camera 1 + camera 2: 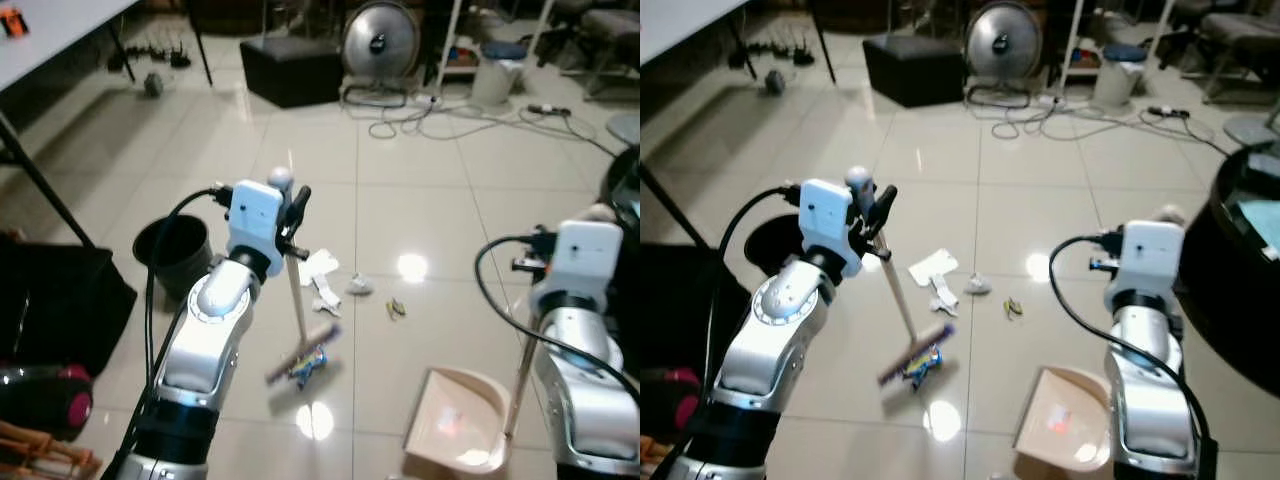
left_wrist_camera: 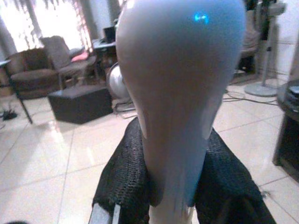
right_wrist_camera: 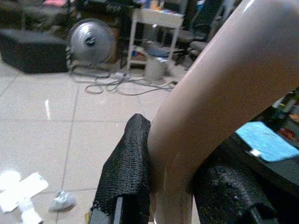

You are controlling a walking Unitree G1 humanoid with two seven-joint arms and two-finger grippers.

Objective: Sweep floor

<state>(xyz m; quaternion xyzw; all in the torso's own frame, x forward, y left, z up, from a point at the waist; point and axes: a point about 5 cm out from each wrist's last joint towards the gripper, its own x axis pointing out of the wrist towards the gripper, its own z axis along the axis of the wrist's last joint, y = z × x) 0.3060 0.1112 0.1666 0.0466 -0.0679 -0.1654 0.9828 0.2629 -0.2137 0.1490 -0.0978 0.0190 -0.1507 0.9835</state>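
Open tile floor (image 1: 440,190) ahead; black bin (image 1: 175,252) crowds the left, cables (image 1: 430,120) and fan (image 1: 380,42) block beyond.

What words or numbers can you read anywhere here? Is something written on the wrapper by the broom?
None can be read.
The colourful wrapper under the broom head: print too blurred to read.
White paper scraps on the floor: no writing can be made out.
Dustpan: a pinkish patch inside, not readable as a label.
Fan: dark centre badge, too small to read.
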